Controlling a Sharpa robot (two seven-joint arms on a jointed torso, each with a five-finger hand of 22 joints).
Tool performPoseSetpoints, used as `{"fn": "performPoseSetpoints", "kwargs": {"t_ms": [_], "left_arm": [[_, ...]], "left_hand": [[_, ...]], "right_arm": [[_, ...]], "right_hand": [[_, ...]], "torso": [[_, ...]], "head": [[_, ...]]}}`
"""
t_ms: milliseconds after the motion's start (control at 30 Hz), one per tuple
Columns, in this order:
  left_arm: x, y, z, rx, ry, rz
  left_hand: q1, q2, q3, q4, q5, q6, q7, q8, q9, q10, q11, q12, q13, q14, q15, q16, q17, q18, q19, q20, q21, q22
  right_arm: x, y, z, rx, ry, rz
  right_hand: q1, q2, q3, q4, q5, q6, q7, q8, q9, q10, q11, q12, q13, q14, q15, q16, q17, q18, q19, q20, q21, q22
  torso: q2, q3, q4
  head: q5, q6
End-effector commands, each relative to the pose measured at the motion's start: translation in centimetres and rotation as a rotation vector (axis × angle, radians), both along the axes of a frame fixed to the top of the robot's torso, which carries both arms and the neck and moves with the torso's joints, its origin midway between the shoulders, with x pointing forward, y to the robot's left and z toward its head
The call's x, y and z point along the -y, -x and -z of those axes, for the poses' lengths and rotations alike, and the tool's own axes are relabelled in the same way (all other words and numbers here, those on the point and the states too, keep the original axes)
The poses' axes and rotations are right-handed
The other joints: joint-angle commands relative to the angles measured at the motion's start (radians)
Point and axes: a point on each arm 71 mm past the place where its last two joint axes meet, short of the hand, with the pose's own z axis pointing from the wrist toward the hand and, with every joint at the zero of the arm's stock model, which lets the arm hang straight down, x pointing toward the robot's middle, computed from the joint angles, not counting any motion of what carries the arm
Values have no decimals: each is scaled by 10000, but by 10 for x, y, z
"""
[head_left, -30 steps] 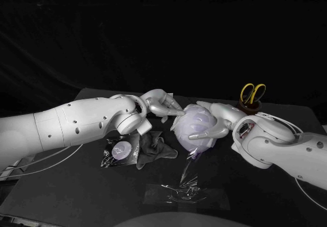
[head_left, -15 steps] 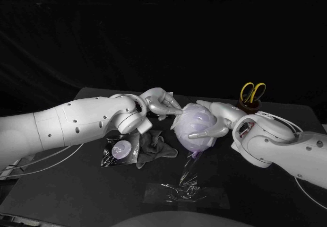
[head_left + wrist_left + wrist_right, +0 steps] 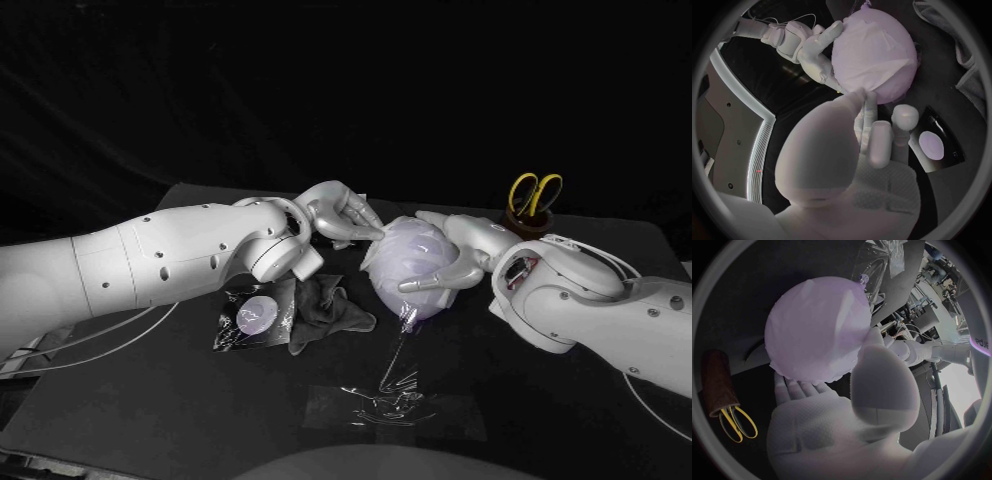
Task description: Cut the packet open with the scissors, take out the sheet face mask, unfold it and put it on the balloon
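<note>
Sheet face mask (image 3: 404, 250) lies draped over the balloon (image 3: 410, 305) at the centre of the frame. The right hand (image 3: 464, 255) cradles the balloon from the right, thumb across its front, fingers behind it. Over the past second the left hand (image 3: 339, 215) has stayed almost in place on the balloon's upper-left shoulder, fingertips on the mask; whether they pinch its edge or only press cannot be told. The packet (image 3: 257, 318) lies lower left. Only smoothing appears to remain.
</note>
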Motion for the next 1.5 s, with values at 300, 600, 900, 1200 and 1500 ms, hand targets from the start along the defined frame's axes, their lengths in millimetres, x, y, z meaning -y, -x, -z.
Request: {"fn": "performPoseSetpoints", "kwargs": {"t_ms": [300, 600, 900, 1200, 1500], "left_arm": [[-7, -3, -2, 60, 617, -554], [-10, -4, 0, -245, 538, -525], [-11, -4, 2, -433, 277, -619], [-14, -6, 2, -300, 123, -907], [-18, -9, 2, -82, -116, -1118]], "left_hand": [[-988, -496, 1605, -573, 70, -109, -12, 271, 942, 330, -197, -14, 511, 80, -69, -104, 106, -102, 57, -65, 172, 151], [-1580, -617, 1883, -693, 40, -137, -171, 451, 1335, 450, -312, 199, 839, 100, -147, -107, 192, -97, 13, -77, 151, 142], [-2030, -684, 1781, -606, 4, -190, -330, 577, 1628, 463, -399, 420, 1132, 127, -226, -96, 293, -101, 13, -109, 114, 134], [-2105, -704, 1614, -566, -17, -186, -406, 651, 1778, 462, -456, 602, 1345, 154, -268, -84, 379, -120, 85, -133, 138, 195], [-2110, -747, 1469, -526, -17, -170, -451, 798, 1973, 477, -504, 858, 1604, 187, -315, -76, 448, -133, 152, -165, 156, 237]], "right_arm": [[-1, 2, 3, -91, 162, -152], [-1, 2, 3, -92, 166, -141], [-1, 2, 3, -93, 166, -147], [-2, 2, 3, -93, 161, -156], [-2, 2, 3, -99, 161, -159]], "right_hand": [[142, -5, 7, -2, -41, 36, 1604, 50, 9, 71, -2, 19, 12, 78, 11, 28, 9, -34, 76, -17, 60, 3], [148, -2, 11, -3, -44, 34, 1604, 49, 9, 70, -2, 19, 11, 73, 11, 27, 8, -34, 79, -17, 60, 4], [161, 7, 18, -3, -52, 31, 1604, 48, 8, 69, -2, 17, 11, 63, 11, 23, 6, -35, 84, -17, 61, 6], [161, 7, 18, -3, -52, 31, 1604, 48, 8, 69, -2, 17, 11, 63, 11, 23, 6, -35, 84, -17, 61, 6], [191, 22, 32, -3, -68, 24, 1604, 46, 6, 52, -1, 12, 8, 43, 13, 16, 2, -36, 88, -17, 61, 4]], "torso": [[3, -2, -1], [0, -4, 3], [2, 5, 1], [-1, 7, -2], [0, 2, 3]], "head": [[-19, -19], [-24, -27], [-13, -45], [-23, -55], [-33, -74]]}}
